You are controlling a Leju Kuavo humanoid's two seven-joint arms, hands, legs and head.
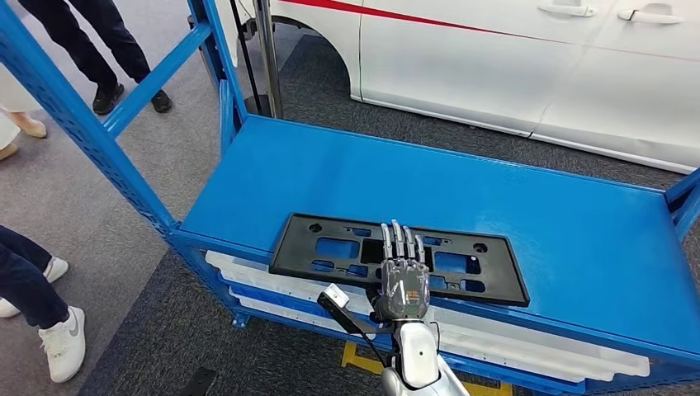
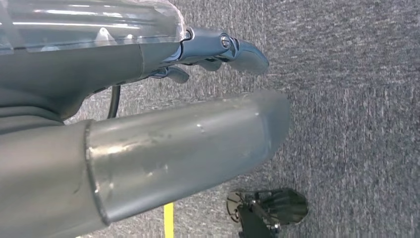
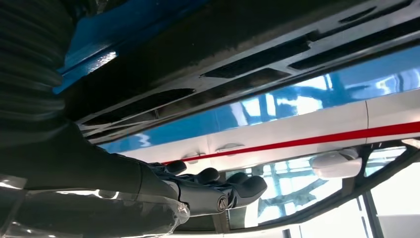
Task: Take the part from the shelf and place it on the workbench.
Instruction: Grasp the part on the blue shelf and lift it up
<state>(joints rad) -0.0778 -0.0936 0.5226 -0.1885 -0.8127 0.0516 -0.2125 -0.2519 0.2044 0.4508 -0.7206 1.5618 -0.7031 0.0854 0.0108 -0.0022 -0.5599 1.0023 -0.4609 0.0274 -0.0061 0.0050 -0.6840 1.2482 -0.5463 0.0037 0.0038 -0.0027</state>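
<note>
Grey carpet [image 1: 124, 247] covers the floor, and one white car [image 1: 528, 66] with a red stripe is parked behind. One blue metal shelf [image 1: 512, 214] stands in front of the robot. One black plastic part [image 1: 330, 247], flat and long with holes cut in it, lies on the blue top near the front edge. Under that top are white trays [image 1: 248, 280], stacked on the lower level.

One right hand [image 1: 402, 276] reaches over the front edge of the shelf and lies on the middle of the part. Its fingers [image 1: 400, 241] are straight and close together on top of the part. From the right wrist view, whether the thumb is under the part cannot be told, so it is not clear if the hand grips it.

One left hand [image 2: 218, 49] hangs over the carpet with its fingers apart and nothing in them.

Three people's legs and shoes show: white sneakers [image 1: 62, 342] and beige shoes at the left and black shoes [image 1: 107, 97] farther back.
</note>
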